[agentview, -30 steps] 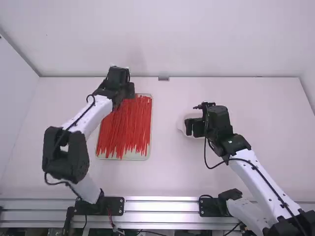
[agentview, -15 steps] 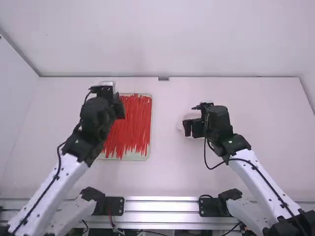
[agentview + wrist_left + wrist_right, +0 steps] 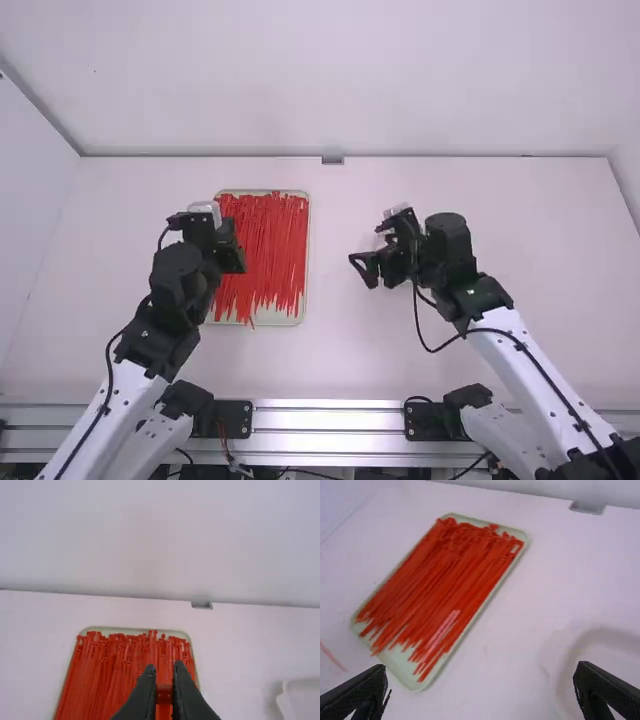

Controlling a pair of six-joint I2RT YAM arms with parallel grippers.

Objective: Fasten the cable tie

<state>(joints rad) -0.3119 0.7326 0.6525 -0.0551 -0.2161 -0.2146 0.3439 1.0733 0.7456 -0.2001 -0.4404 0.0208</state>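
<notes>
Two grippers: left gripper [image 3: 163,672] is closed on a tie, right gripper [image 3: 480,670] is wide open and holds nothing.
Left fingers [image 3: 146,692]: almost touching, with one red cable tie [image 3: 163,696] pinched between the tips. It runs out of the wrist view, so I can't tell whether the rest of it is clear of the pile.
Right fingers [image 3: 357,692]: spread to the edges of the wrist view, with bare table between them.
Left gripper position: over the left part of the tray, pointing toward the back wall.
Right gripper position: right of the tray and apart from it, turned toward it.
Pile [image 3: 268,250]: red cable ties packed lengthwise in the tray. The tips end inside the near rim.
Tray [image 3: 306,280]: pale green with rounded corners, flat on the white table [image 3: 520,220], left of the middle.
White object [image 3: 300,695]: low and rounded, on the table right of the tray, close under the right gripper. I can't tell what it is.
Bracket [image 3: 332,158]: small and grey, at the table's back edge near the middle.
</notes>
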